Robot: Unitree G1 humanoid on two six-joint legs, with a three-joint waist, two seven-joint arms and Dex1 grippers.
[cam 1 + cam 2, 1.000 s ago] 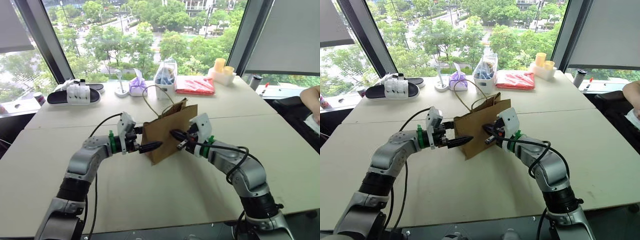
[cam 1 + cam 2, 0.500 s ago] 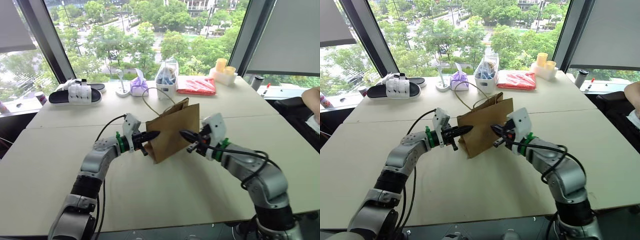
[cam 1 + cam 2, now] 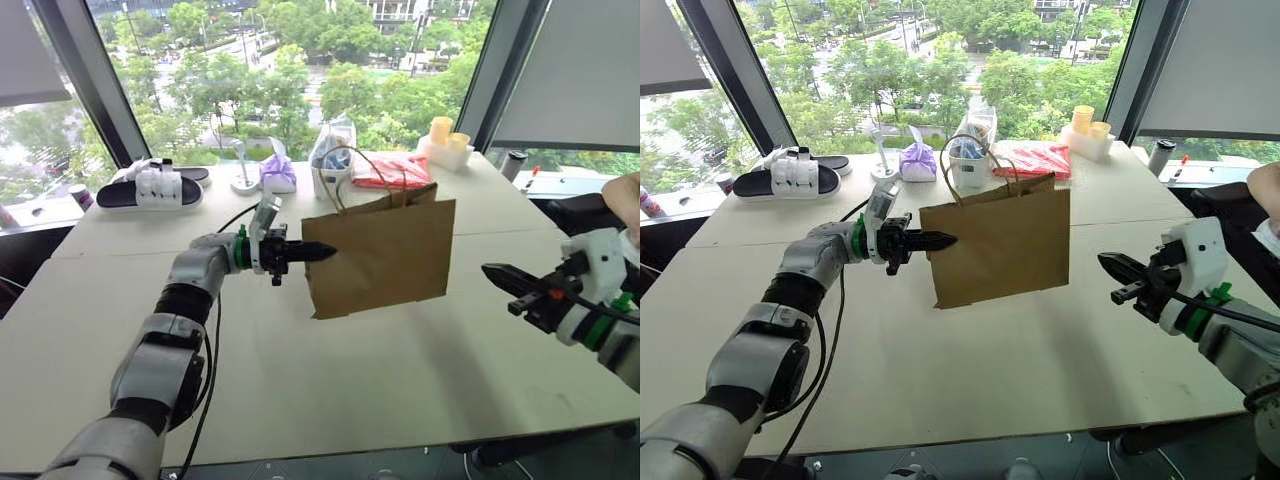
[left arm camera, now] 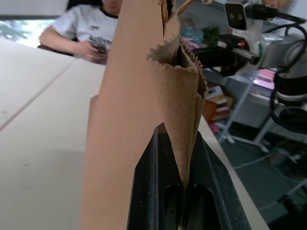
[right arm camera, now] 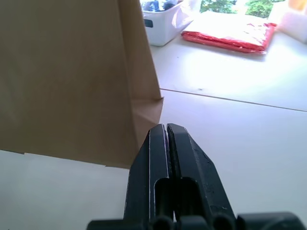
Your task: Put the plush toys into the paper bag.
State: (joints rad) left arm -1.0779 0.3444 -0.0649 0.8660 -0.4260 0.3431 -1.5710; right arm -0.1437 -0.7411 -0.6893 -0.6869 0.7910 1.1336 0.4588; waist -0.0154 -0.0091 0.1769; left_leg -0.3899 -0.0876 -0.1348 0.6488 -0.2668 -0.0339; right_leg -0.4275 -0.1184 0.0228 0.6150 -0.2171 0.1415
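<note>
Left pincer (image 3: 322, 253) | I'm clenching paper bag (image 3: 385, 255) by its edge, above worktop (image 3: 300, 390) | right pincer (image 3: 497, 273) clenched empty beside bag | risk: thin paper tearing, slipping.

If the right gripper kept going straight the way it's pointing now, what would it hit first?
Most likely the paper bag: the right gripper, shut and empty, points at the bag's lower corner, though it might just skim past that edge.

Plain brown kraft paper bag (image 3: 380, 255): raised off table, now flat and broadside; left gripper (image 3: 322, 253) now clamped on its side edge; right gripper (image 3: 497, 272) withdrawn rightward, clear of bag
</note>
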